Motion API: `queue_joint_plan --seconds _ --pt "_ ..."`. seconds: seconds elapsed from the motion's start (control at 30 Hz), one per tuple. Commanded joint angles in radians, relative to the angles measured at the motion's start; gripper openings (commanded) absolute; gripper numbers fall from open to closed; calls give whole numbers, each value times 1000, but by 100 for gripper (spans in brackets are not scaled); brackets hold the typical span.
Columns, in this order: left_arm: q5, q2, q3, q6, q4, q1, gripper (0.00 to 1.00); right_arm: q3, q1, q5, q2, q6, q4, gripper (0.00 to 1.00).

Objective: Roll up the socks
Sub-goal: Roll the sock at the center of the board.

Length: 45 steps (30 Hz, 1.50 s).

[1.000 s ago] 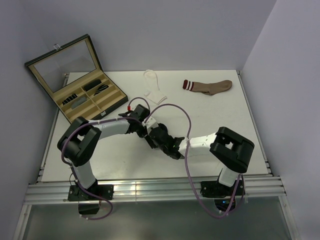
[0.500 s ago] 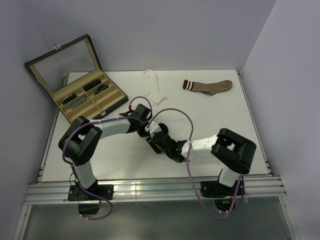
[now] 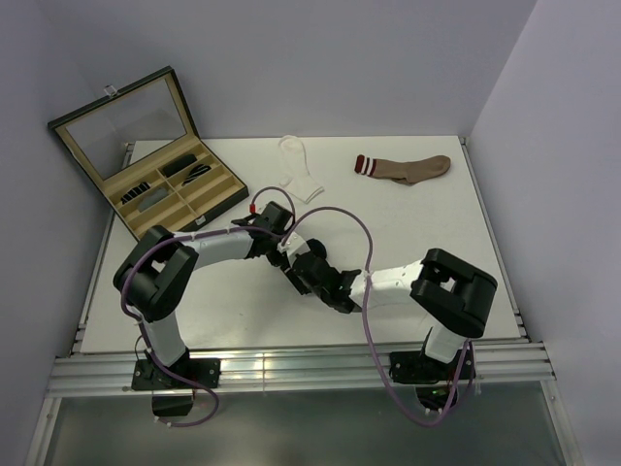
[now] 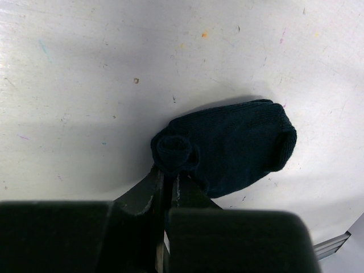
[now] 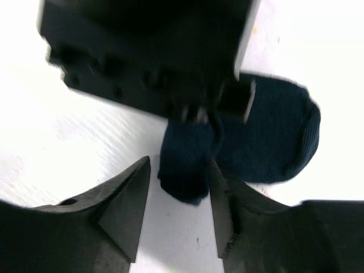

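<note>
- Left gripper (image 4: 169,175) is pinching the rolled end of the navy sock (image 4: 239,142); flat part is extending toward 2 o'clock.
- Right gripper (image 5: 179,166) is straddling that roll, jaws half-wide.

Top view: evenly, softly lit from above; sharp edge to edge. Leaves only faint, diffuse shadows on the desk (image 3: 427,223). Catches a pale sheen on the glass lid of the case (image 3: 128,128) and a bright glare strip along the near rail (image 3: 291,367).

Left wrist view: bright, crisp on the navy sock (image 4: 239,142), with a soft grey shadow along its upper edge. Loses the left end effector (image 4: 169,177) to featureless black, out of focus at the bottom.

Right wrist view: overexposed, burning the desk out to blank white. Smears the left end effector's body at the top. Blurs the right end effector (image 5: 179,176) close to the lens.
</note>
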Motion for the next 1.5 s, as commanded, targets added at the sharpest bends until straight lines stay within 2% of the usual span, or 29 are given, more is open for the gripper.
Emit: queue_joint_plan --seconds 0.0,0.37,0.47,0.5,0.6,0.67,0.83,0.87,0.9,1.07,1.23,1.37,1.47 --pt "1 35 -8 28 -55 -3 1 56 7 30 8 -18 34 50" --pt "0 31 9 28 -70 -5 1 64 6 22 72 10 3 37" --pt "-3 28 7 25 -72 -5 1 64 1 20 81 23 -13 26" --pt "-2 28 7 25 -72 -5 1 61 1 19 78 28 -16 17" --pt "-2 17 4 25 -61 -5 6 50 -25 -39 49 49 -20 2" --pt "-5 3 0 22 -50 -3 11 49 -52 -90 29 74 -35 0" --pt "-31 -50 -37 4 -26 -3 31 72 -178 -343 9 135 -107 0" --pt "-39 -61 -48 -11 -12 -2 39 81 -215 -424 20 164 -113 0" --pt "-46 -76 -60 -22 0 0 44 85 -215 -424 20 178 -121 0" --pt "-92 -178 -160 -82 65 1 62 109 -324 -705 66 264 -125 0" --pt "-135 -260 -221 -114 114 1 70 104 -456 -1068 159 396 -10 0" --pt "-146 -304 -260 -123 163 1 76 99 -517 -1240 226 505 95 0" --pt "-138 -314 -278 -119 203 1 77 81 -565 -1344 282 634 232 0"
